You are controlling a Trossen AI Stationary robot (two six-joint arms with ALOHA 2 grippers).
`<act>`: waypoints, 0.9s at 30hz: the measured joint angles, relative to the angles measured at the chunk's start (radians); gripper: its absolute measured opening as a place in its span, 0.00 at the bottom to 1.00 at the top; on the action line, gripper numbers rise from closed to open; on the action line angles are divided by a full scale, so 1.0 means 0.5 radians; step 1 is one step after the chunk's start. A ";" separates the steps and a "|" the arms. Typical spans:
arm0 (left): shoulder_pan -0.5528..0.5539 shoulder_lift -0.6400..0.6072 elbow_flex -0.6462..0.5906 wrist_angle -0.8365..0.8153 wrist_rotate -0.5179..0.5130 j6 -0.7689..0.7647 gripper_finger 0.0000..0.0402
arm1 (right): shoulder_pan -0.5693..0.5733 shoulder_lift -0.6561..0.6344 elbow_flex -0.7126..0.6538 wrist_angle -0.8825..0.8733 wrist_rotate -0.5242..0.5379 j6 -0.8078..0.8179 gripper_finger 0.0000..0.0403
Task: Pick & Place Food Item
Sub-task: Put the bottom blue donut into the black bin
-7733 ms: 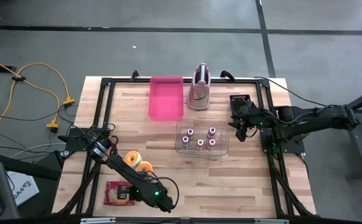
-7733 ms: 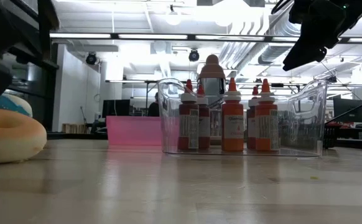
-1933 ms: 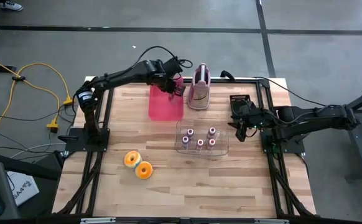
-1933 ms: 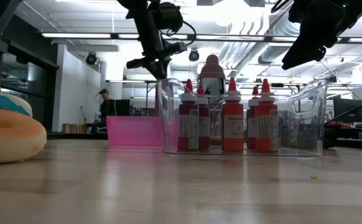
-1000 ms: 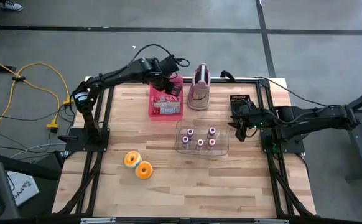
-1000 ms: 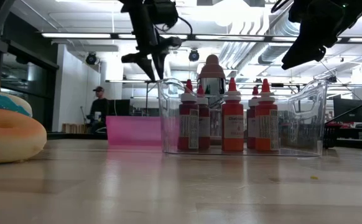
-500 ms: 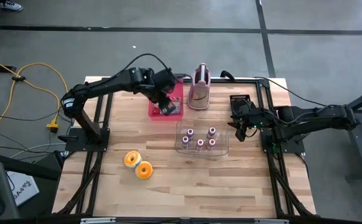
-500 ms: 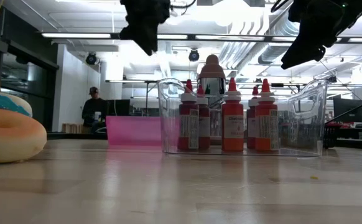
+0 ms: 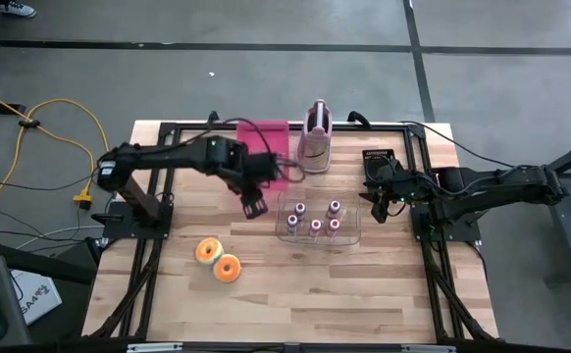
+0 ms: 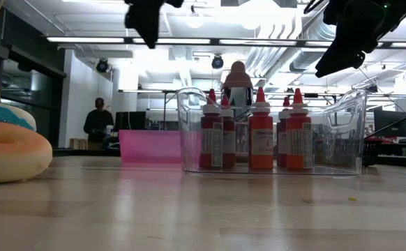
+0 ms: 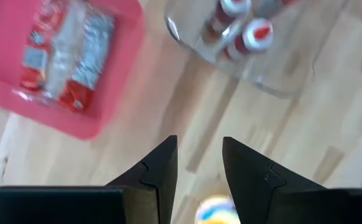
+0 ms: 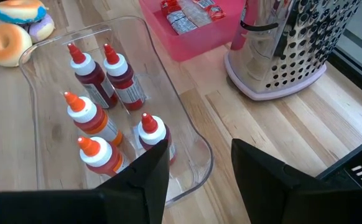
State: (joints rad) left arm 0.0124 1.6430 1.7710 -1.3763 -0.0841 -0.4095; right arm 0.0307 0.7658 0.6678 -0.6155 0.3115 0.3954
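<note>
Wooden desk [image 9: 295,284] is carrying everything we are watching here, and nearest to us in the low view we are seeing two doughnuts [image 9: 218,259] lying side by side, touching. Next we are counting one clear bin [image 12: 187,140] with five red sauce bottles [image 12: 109,112] standing upright in it. Just beside that bin, above bare wood, the left gripper [image 11: 198,163] is hanging with its fingers [image 11: 159,168] parted and nothing between them: released. We are judging the main risk to be here: if this arm is swinging low toward the doughnuts, its wrist or cable could be clipping the bin's rim and rocking the bottles, which are tall and narrow and would be tipping easily.

Farther back we are finding one pink tray [image 11: 116,74], and the task's own thing, one red food packet [image 11: 63,53], is lying flat inside it, so we are judging the placing done. A careless pass over the tray could be dragging its light wall and spilling the packet out.

One metal grater [image 12: 293,43] is standing upright beside the tray. At the desk's right edge the right gripper [image 12: 199,171] is waiting, fingers apart and empty. Beyond the desk, one person [image 10: 97,125] is standing in the room.
</note>
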 joint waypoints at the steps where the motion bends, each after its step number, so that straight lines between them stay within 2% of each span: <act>1: -0.038 0.007 0.000 -0.030 0.000 -0.014 0.30 | 0.000 0.000 0.000 0.000 0.000 0.000 0.40; 5: -0.186 0.023 -0.001 -0.121 -0.006 -0.178 0.30 | 0.000 0.000 0.000 0.000 0.000 0.000 0.40; 11: -0.402 0.061 -0.002 -0.379 -0.152 -0.945 0.30 | 0.000 0.000 0.000 -0.001 0.000 0.000 0.40; 14: -0.513 0.070 -0.045 -0.388 -0.210 -1.117 0.30 | 0.000 0.000 0.000 -0.001 0.000 0.000 0.40; 18: -0.633 0.085 -0.085 -0.352 -0.182 -1.350 0.30 | 0.000 -0.001 0.000 0.004 0.000 0.000 0.40; 22: -0.701 0.117 -0.170 -0.250 -0.128 -1.380 0.30 | 0.000 0.000 0.000 0.005 0.000 0.000 0.40; 27: -0.756 0.209 -0.226 -0.159 -0.004 -1.222 0.30 | 0.000 0.000 0.000 0.008 0.000 0.000 0.40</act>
State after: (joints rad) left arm -0.3656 1.7475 1.6581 -1.4560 -0.0860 -1.0206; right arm 0.0307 0.7658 0.6678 -0.6113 0.3115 0.3954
